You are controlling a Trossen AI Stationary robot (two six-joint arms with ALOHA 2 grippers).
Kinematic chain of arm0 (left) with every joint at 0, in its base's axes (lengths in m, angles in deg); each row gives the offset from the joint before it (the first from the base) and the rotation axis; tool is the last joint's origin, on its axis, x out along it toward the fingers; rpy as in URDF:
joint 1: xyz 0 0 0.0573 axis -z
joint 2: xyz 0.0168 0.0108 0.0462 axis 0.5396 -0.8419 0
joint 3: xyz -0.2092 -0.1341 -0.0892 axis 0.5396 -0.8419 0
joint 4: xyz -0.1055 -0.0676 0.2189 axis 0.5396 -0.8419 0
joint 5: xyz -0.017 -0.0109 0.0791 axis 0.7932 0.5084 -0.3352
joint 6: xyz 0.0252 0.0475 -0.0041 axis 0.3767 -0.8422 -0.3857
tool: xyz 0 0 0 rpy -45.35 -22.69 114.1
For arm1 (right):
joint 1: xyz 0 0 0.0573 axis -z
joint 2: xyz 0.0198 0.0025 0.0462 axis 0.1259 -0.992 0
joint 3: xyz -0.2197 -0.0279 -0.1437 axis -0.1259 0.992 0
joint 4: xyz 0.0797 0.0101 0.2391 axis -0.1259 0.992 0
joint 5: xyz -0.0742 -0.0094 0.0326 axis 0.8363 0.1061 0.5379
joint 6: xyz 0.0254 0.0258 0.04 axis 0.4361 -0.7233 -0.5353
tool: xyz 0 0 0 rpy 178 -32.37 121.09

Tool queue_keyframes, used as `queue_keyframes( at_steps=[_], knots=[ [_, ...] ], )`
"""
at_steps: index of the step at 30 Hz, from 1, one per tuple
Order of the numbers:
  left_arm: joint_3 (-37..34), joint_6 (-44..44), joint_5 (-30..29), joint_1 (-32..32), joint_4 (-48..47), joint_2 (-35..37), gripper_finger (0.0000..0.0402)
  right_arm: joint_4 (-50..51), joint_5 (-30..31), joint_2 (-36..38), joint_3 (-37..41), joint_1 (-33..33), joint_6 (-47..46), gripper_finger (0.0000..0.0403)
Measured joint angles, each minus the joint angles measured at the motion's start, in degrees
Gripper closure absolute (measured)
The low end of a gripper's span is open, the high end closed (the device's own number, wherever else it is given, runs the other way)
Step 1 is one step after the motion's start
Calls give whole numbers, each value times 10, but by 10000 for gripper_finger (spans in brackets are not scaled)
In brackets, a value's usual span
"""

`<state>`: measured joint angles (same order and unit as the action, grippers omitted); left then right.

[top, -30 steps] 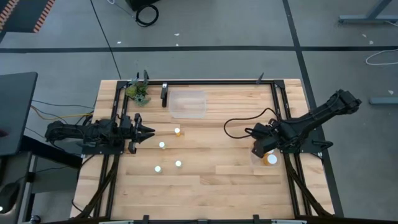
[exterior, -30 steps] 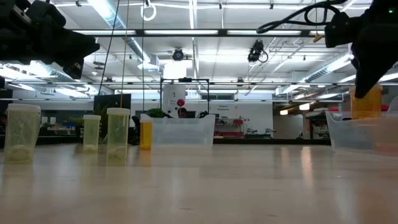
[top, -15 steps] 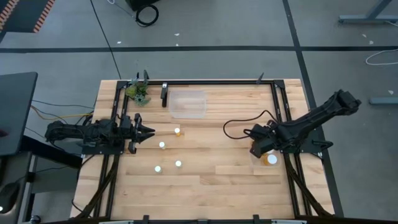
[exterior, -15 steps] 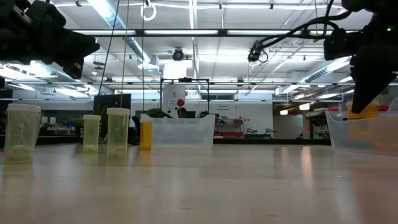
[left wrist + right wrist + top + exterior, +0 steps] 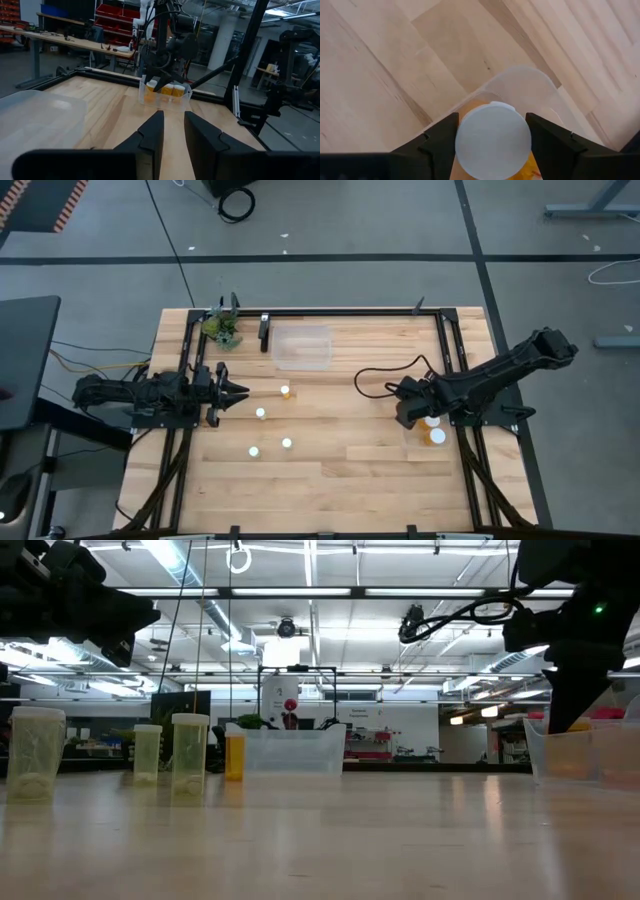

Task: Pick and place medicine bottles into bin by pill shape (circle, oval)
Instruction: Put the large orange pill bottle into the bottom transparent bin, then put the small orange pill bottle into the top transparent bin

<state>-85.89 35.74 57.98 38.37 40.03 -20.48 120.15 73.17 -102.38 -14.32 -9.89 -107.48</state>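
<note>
On the right side of the table: our right gripper (image 5: 412, 412) hangs over the corner of a small clear bin (image 5: 428, 442) at the right rail.
Right gripper's state: our fingers (image 5: 440, 135) stand spread on either side of a white-capped bottle (image 5: 493, 139); from the wrist view we see no gaps between cap and fingers, so we read it as still grasped.
Bottles in the right bin: from above we see two white caps on orange bottles (image 5: 437, 437); the left wrist view shows three orange bottles (image 5: 166, 92) standing side by side in it.
Bottles left on the table: four white-capped ones stand upright near the left arm, at (image 5: 285, 391), (image 5: 260, 413), (image 5: 286, 443) and (image 5: 254, 450), well apart.
Second bin: a larger clear bin (image 5: 301, 347) sits at the far edge.
Left gripper: ours (image 5: 232, 390) waits at the left rail, fingers (image 5: 150, 135) parted.
</note>
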Motion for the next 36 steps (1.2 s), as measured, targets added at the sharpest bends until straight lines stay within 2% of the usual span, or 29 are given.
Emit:
queue_keyframes(
  at_steps=[10, 15, 24, 36],
  knots=[
    [0, 0, 0, 0, 0, 0, 314, 8, -9, 0, -6, 6, 1, 147],
    [0, 0, 0, 0, 0, 0, 311, 51, -16, 0, -49, 6, 3, 146],
    [0, 0, 0, 0, 0, 0, 317, 44, -5, -2, -110, 6, 14, 146],
    [0, 0, 0, 0, 0, 0, 311, 10, 42, -117, -201, 12, 134, 146]
  ],
)
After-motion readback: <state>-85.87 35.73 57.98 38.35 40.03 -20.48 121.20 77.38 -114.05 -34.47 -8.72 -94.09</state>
